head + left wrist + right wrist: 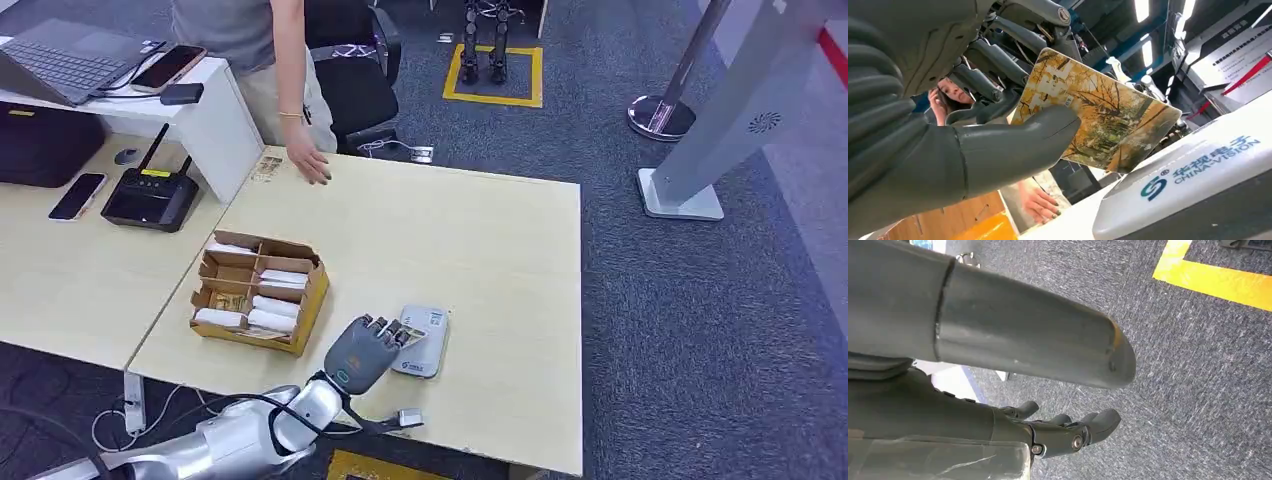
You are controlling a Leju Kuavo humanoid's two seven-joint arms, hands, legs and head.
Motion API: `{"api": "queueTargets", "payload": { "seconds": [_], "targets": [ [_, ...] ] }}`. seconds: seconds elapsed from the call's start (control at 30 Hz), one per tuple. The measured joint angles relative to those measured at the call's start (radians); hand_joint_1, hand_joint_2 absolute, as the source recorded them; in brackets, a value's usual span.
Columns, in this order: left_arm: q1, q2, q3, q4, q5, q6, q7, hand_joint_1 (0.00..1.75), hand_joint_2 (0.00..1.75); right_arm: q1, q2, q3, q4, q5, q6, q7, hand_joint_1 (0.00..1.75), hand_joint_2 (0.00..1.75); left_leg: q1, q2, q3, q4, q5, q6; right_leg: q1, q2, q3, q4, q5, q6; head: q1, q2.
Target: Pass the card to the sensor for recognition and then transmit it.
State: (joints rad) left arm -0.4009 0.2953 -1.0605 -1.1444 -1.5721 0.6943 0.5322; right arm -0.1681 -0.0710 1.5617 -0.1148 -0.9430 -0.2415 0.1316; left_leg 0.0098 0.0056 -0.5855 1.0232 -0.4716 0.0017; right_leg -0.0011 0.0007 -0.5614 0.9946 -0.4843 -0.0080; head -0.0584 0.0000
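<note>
The left hand (366, 352) pinches the card (1098, 120) between thumb and fingers (998, 60), holding it just above the white card sensor (421, 340) on the counter (480, 250). The right hand (1068, 432) hangs over carpet, fingers loosely apart, holding nothing.

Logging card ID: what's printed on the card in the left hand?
Yellow-orange autumn tree scene on the card, pinched by the left hand. Clearest in the left wrist view.
</note>
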Motion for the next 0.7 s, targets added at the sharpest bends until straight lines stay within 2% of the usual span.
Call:
{"api": "queueTargets", "payload": {
  "seconds": [0.33, 0.47, 0.57, 0.63, 0.67, 0.7],
  "targets": [
    [-0.009, 0.010, 0.000, 0.000, 0.000, 0.001, 0.025, 1.75, 1.75, 0.000, 0.000, 0.000, 0.000, 0.000, 0.000, 0.000, 0.00, 0.00, 0.000, 0.000, 0.000, 0.000, 0.000, 0.000, 0.000, 0.000, 0.000, 0.000, 0.000, 0.000, 0.000, 0.000],
    [-0.037, 0.034, -0.015, -0.006, 0.000, 0.001, 0.092, 1.75, 1.75, -0.001, 0.000, 0.000, 0.000, -0.001, 0.000, 0.000, 0.00, 0.00, 0.000, 0.000, 0.000, 0.000, 0.000, 0.000, 0.000, 0.000, 0.000, 0.000, 0.000, 0.000, 0.000, 0.000],
    [-0.068, 0.076, -0.024, -0.035, 0.000, 0.002, 0.148, 1.75, 1.75, -0.001, 0.000, 0.000, 0.000, -0.001, -0.001, 0.000, 0.00, 0.00, 0.000, 0.000, 0.000, 0.000, 0.001, -0.001, 0.000, 0.000, 0.000, 0.001, 0.000, 0.000, 0.000, 0.000],
    [-0.071, 0.104, -0.018, -0.077, 0.000, 0.002, 0.147, 1.75, 1.75, -0.001, 0.000, 0.000, 0.000, -0.005, -0.002, -0.003, 0.00, 0.00, 0.000, 0.000, 0.000, 0.000, 0.001, -0.001, 0.000, 0.001, 0.000, 0.001, 0.000, 0.000, 0.000, 0.000],
    [-0.067, 0.114, -0.010, -0.095, 0.000, 0.002, 0.126, 1.75, 1.75, 0.000, 0.000, 0.000, 0.000, -0.008, -0.002, -0.006, 0.00, 0.00, 0.000, 0.000, 0.000, 0.000, 0.001, -0.001, 0.000, 0.000, 0.000, 0.001, 0.000, 0.000, 0.000, 0.000],
    [-0.054, 0.118, 0.009, -0.116, 0.000, 0.002, 0.079, 1.75, 1.75, 0.000, 0.000, 0.000, 0.000, -0.011, -0.003, -0.007, 0.00, 0.00, 0.000, 0.000, 0.000, 0.000, 0.001, -0.001, 0.000, 0.000, 0.000, 0.001, 0.000, 0.000, 0.001, 0.000]
  ]
}}
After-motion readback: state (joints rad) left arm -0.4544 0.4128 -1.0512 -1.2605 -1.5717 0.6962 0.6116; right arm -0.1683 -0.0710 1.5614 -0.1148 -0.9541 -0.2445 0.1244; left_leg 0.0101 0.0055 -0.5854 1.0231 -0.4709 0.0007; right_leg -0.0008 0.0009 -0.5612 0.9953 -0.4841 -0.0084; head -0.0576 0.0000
